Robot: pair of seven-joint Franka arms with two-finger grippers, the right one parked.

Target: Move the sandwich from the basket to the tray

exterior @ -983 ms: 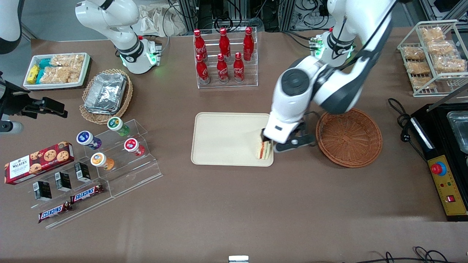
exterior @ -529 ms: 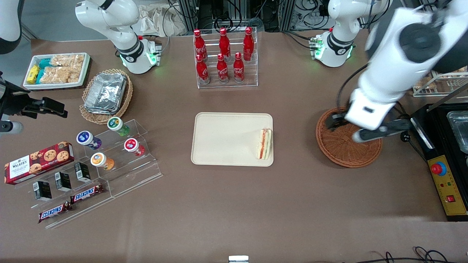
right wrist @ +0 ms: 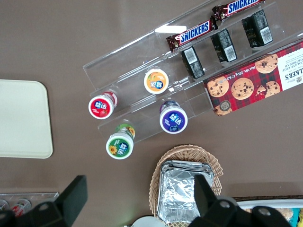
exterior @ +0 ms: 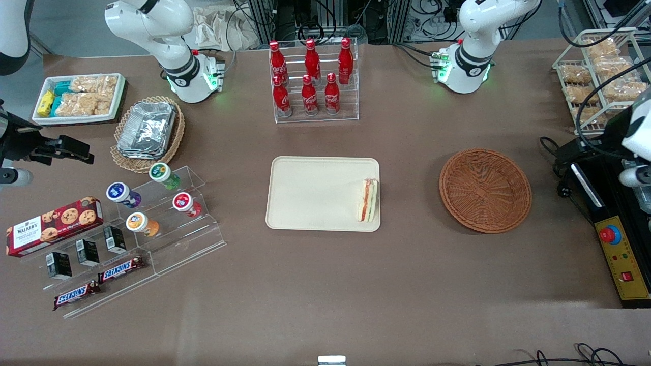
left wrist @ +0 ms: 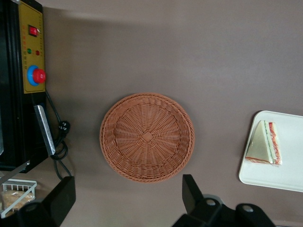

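The sandwich [exterior: 367, 200] lies on the cream tray [exterior: 315, 193], at the tray's edge nearest the reddish-brown basket [exterior: 485, 190]. Nothing lies in the basket. In the left wrist view my gripper [left wrist: 127, 201] hangs high above the table beside the basket [left wrist: 147, 137], open, its two dark fingers [left wrist: 191, 194] wide apart with nothing between them. That view also shows the sandwich [left wrist: 265, 149] on a corner of the tray [left wrist: 284, 177]. In the front view only the working arm's wrist [exterior: 642, 134] shows, at the working arm's end of the table.
A black appliance with a yellow panel and red button [exterior: 610, 235] and a wire rack of snack bags [exterior: 600, 76] stand near the working arm. A clear rack of red bottles [exterior: 313, 81] stands farther from the camera than the tray. Cable [left wrist: 59, 137] lies beside the basket.
The gripper let go of the sandwich on the tray, then swung up and away over the basket to the working arm's end of the table. The sandwich stays put.
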